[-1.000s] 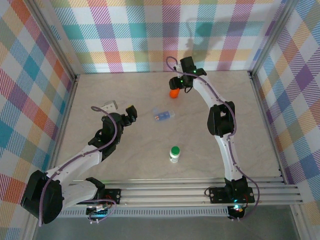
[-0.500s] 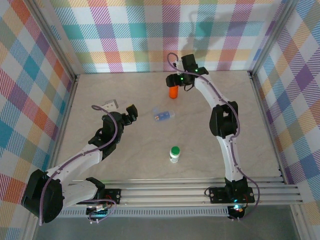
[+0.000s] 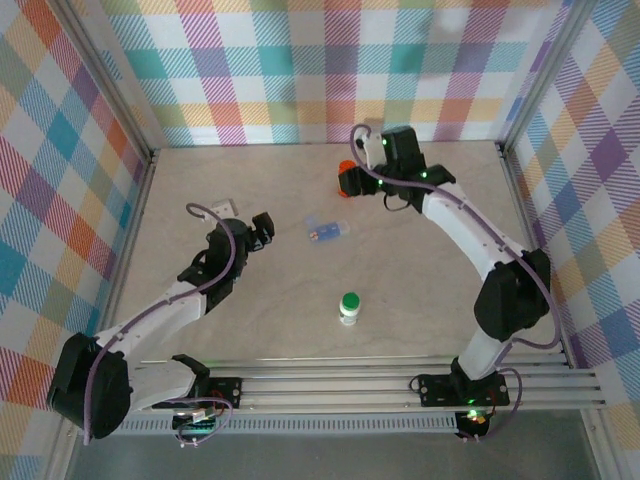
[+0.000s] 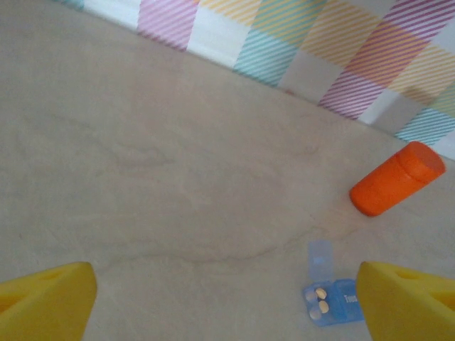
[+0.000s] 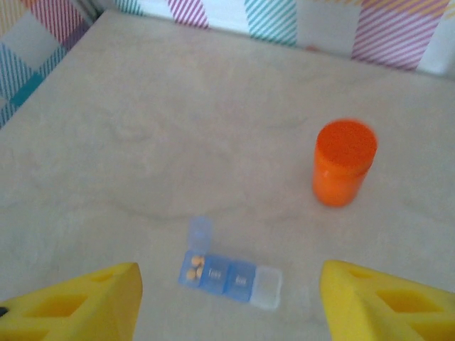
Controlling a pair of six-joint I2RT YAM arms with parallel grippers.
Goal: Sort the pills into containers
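Note:
The pale-blue pill box (image 3: 326, 229) lies mid-table, its end lid flipped open. That open compartment (image 5: 192, 268) holds a few small pale tan pills (image 4: 321, 293); the other compartments (image 5: 240, 277) are closed. My right gripper (image 3: 350, 182) hovers open above the table near the back, with the pill box (image 5: 231, 273) below between its yellow fingers (image 5: 78, 302) and nothing held. My left gripper (image 3: 262, 225) is open left of the box, which sits by its right finger (image 4: 405, 298); the pill box (image 4: 330, 304) is untouched.
An orange cylindrical bottle (image 5: 343, 162) stands upright behind the pill box, partly covered by the right gripper from above (image 3: 345, 166). A white green-capped bottle (image 3: 349, 307) stands nearer the front. A small white object (image 3: 222, 208) lies behind the left arm. Plaid walls enclose the table.
The right gripper has let go of the orange bottle and pulled up and back, its arm swinging right. The bottle now stands free. The left arm has barely moved.

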